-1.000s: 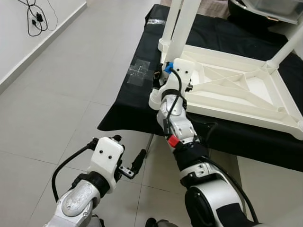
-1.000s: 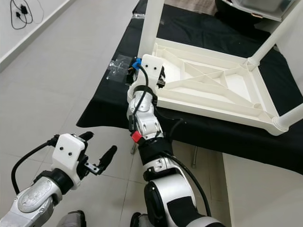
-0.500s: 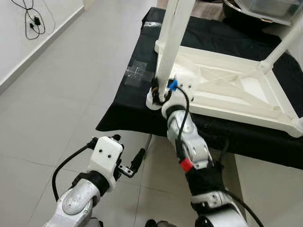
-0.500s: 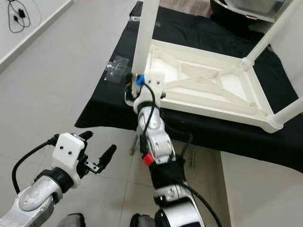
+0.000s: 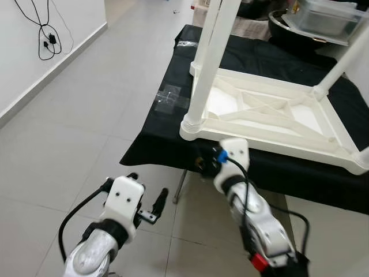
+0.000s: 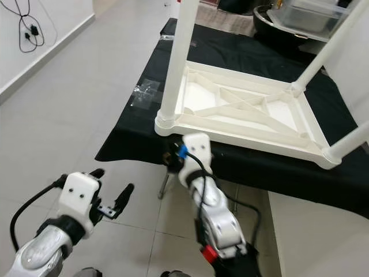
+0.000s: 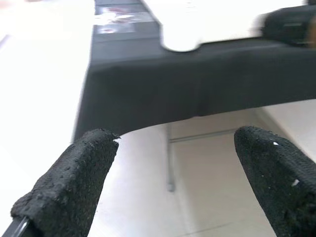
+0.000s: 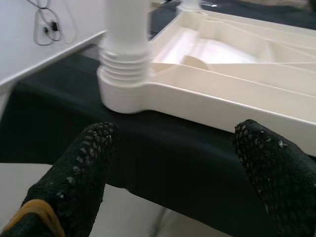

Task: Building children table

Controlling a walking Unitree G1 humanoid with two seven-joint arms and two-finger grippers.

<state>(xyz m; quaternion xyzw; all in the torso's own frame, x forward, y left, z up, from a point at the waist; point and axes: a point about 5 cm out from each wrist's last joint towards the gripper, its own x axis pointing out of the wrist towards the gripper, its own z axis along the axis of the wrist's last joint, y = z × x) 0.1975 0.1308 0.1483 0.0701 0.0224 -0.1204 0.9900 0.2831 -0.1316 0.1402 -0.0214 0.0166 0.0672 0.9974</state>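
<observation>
The white plastic children's table (image 5: 271, 118) lies upside down on a black-draped work surface (image 5: 277, 52), its nearest screwed-in leg (image 5: 209, 63) rising from the corner socket at about 11 o'clock from the right gripper (image 8: 177, 163). That gripper hangs just in front of the draped edge, above the table top near that corner, fingers spread wide with nothing between them. The left gripper (image 7: 173, 173) hovers high over the tiled floor (image 5: 75, 115) at 7 o'clock, fingers likewise spread apart and empty.
</observation>
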